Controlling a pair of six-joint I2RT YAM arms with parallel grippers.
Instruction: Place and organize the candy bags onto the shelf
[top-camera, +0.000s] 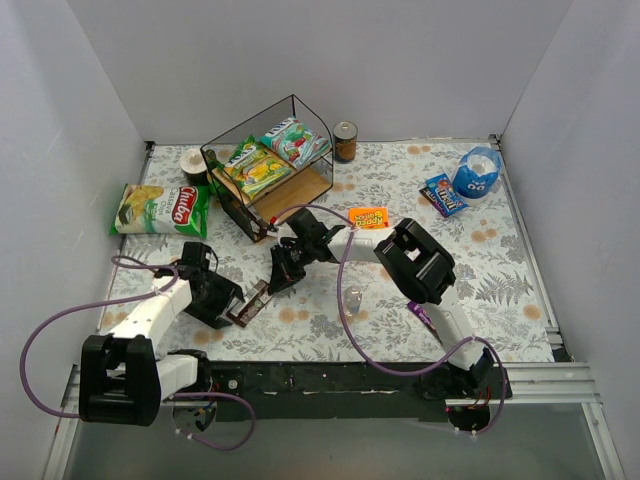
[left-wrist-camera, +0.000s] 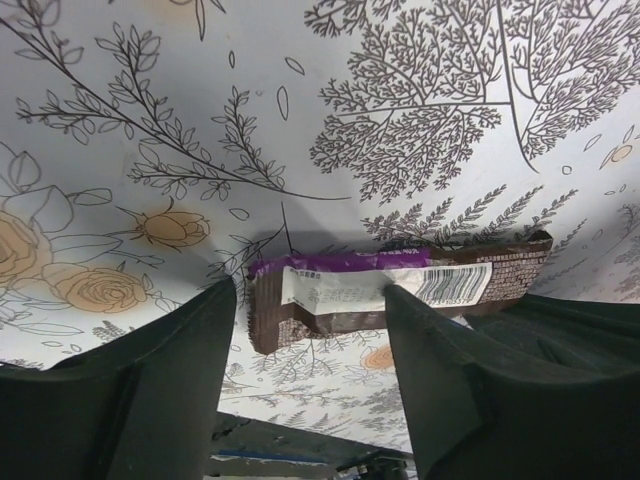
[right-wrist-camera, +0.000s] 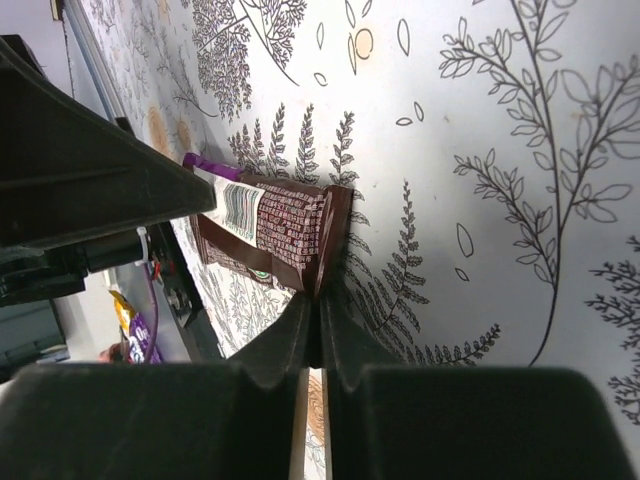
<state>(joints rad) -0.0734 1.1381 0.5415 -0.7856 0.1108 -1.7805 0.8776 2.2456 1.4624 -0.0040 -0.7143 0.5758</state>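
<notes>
A dark brown wrapper (top-camera: 250, 303) with a purple stripe lies on the floral cloth. My right gripper (top-camera: 272, 283) is shut on its far end, and the wrist view shows the jaws (right-wrist-camera: 320, 300) pinching the wrapper's edge (right-wrist-camera: 285, 235). My left gripper (top-camera: 232, 303) is open at the near end; its fingers straddle the wrapper (left-wrist-camera: 330, 295) in the wrist view (left-wrist-camera: 310, 290). The shelf (top-camera: 300, 190) stands at the back. A green-yellow bag (top-camera: 255, 168) and a teal-white bag (top-camera: 292, 140) lie on its upper board. A small blue pack (top-camera: 445, 195) lies at the back right.
A large green chips bag (top-camera: 160, 208) lies left of the shelf. An orange box (top-camera: 368, 217) is by the right forearm. A round blue pouch with eyes (top-camera: 478, 172) and a can (top-camera: 345, 142) stand at the back. Something purple (top-camera: 420, 312) shows under the right arm.
</notes>
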